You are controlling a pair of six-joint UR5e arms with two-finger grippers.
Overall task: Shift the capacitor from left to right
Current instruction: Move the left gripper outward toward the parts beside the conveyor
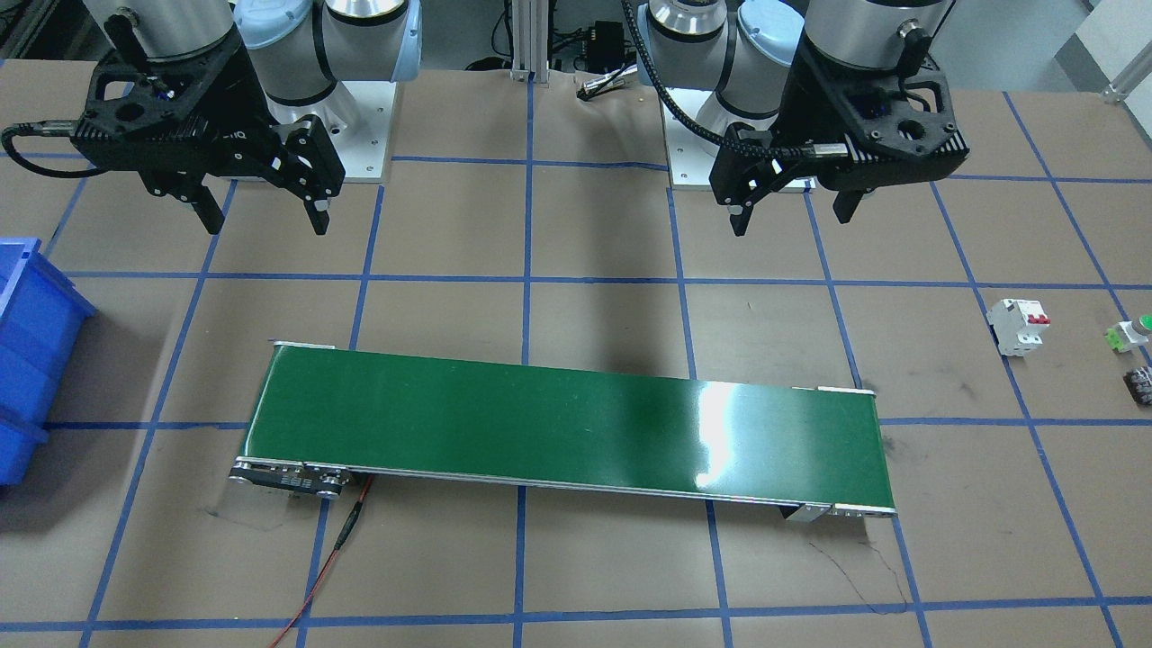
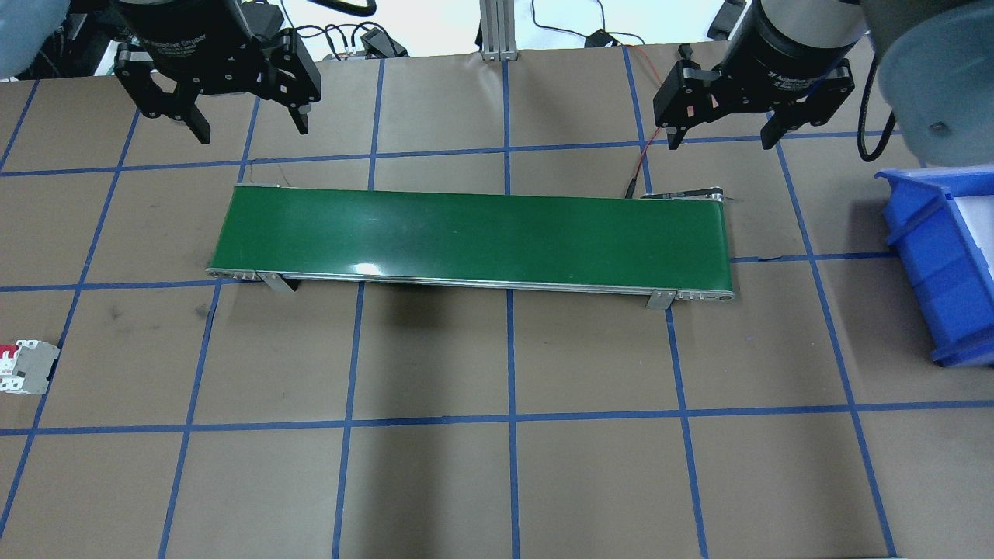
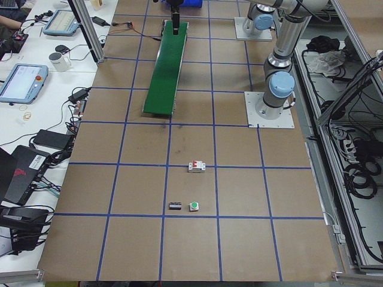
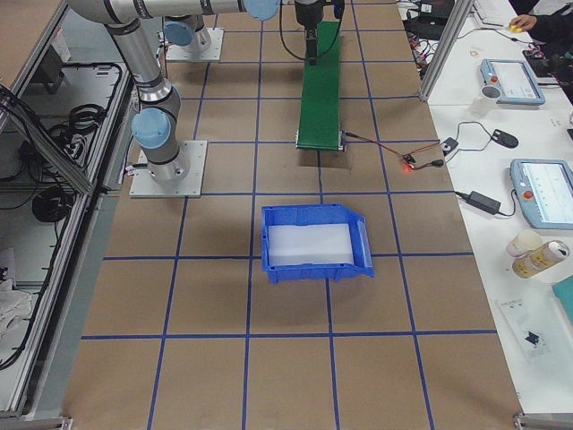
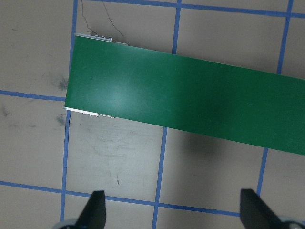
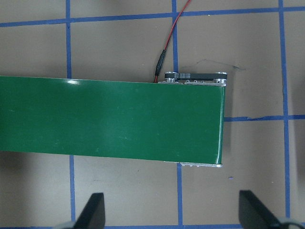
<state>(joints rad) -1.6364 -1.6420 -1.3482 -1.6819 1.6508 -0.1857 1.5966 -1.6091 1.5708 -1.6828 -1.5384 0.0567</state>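
Capacitor (image 1: 1141,387): lies on the tabletop (image 1: 612,576) close to the edge at the robot's left end, about midway between the robot-side and operator-side edges. Sits just beside the green-capped push button (image 1: 1134,335) without touching it. White breaker (image 1: 1019,326) with red switches near, a little farther in from that edge. Touched by neither claw.

Left claw (image 1: 790,220): hangs high above the tabletop near the left end of the green conveyor belt (image 1: 567,423). Fingers spread wide, nothing between them. Well apart from the capacitor.

Right claw (image 1: 267,225): hangs at much the same height near the belt's right end. Fingers spread wide too, holding nothing.

Conveyor belt: runs lengthwise along the middle of the tabletop, between the two ends.

Blue bin (image 1: 27,360): stands near the edge at the robot's right end, well apart from the capacitor.
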